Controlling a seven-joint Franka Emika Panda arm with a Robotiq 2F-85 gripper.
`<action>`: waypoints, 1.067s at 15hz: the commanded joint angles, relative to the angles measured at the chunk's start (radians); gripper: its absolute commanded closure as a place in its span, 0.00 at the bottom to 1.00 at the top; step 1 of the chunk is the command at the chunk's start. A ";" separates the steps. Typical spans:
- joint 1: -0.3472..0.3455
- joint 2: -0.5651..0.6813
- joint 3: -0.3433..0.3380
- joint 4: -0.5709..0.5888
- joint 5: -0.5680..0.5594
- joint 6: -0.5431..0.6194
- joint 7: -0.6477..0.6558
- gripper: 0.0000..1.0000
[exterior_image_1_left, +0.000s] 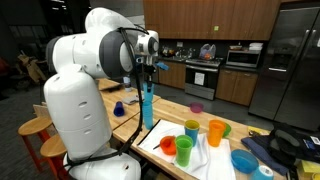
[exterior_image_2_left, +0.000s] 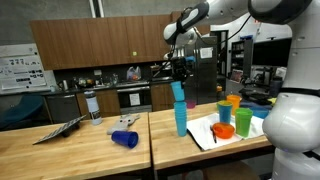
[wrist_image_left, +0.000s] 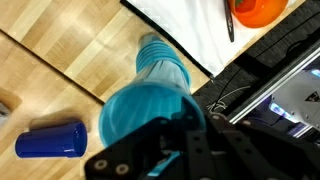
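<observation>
We see the arm pointing down, gripper (exterior_image_2_left: 179, 80) at twelve o'clock over a tall teal cup stack (exterior_image_2_left: 180, 115); it grips a teal cup.

A kitchen: dark wood cabinets (exterior_image_2_left: 75, 45) and steel oven (exterior_image_1_left: 203, 76) at twelve o'clock, fridge (exterior_image_1_left: 290, 60) at two, butcher-block bench (exterior_image_2_left: 70, 150) before me.

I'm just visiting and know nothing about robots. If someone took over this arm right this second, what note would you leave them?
Gripper: right at the top of the tall teal cup stack; it grips a teal cup just above the stack.
Things: the stack stands upright on the wooden table, next to the white cloth. A dark blue cup lies on its side, apart from the stack. A green cup and an orange cup stand on the cloth.
Done: several cups are nested.
Left: probably the loose cups.
</observation>
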 joint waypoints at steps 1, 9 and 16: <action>0.010 -0.028 0.009 -0.014 -0.033 -0.024 -0.016 0.99; 0.027 -0.046 0.030 -0.048 -0.065 -0.042 -0.009 0.99; 0.029 -0.050 0.030 -0.062 -0.062 -0.037 -0.010 0.81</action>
